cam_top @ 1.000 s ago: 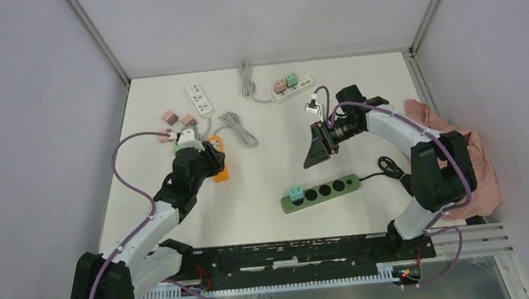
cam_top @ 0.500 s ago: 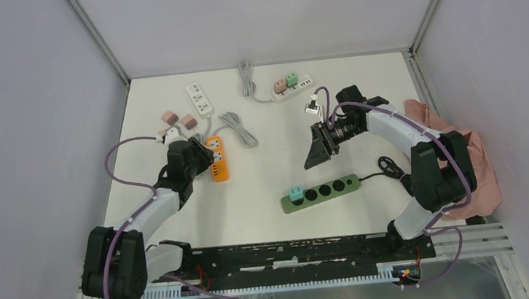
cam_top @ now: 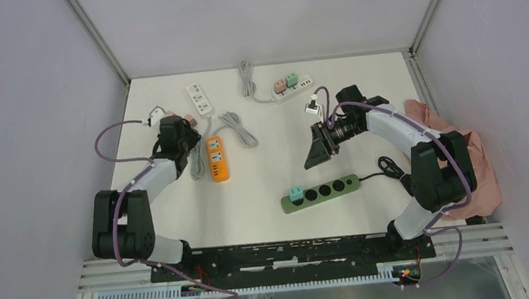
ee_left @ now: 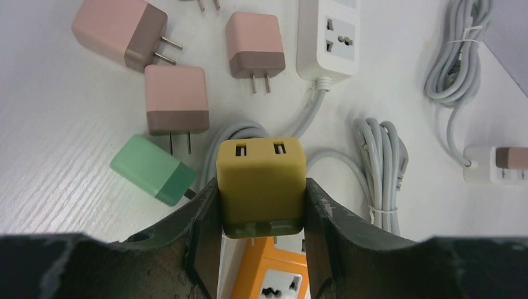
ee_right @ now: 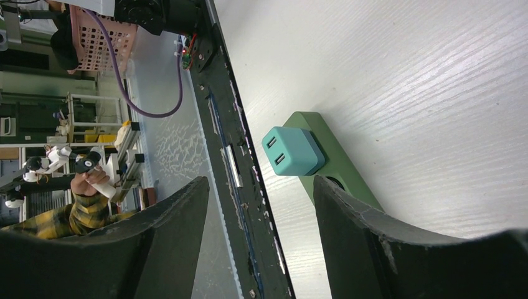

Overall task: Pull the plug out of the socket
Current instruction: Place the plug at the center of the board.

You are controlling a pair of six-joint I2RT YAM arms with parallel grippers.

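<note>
Here the left tool (ee_left: 260, 190) clamped the mustard USB plug (ee_left: 261, 168), apparently clear of the orange power strip (ee_left: 274, 283) beneath it; the next move probably called for a set-down ahead. The right tool (ee_right: 260, 184) stood apart.

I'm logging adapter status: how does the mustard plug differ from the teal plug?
The mustard plug is clamped in the left hand, clear of the orange strip; the teal plug sits in the green strip, untouched. Both are cubes with two USB slots.
</note>
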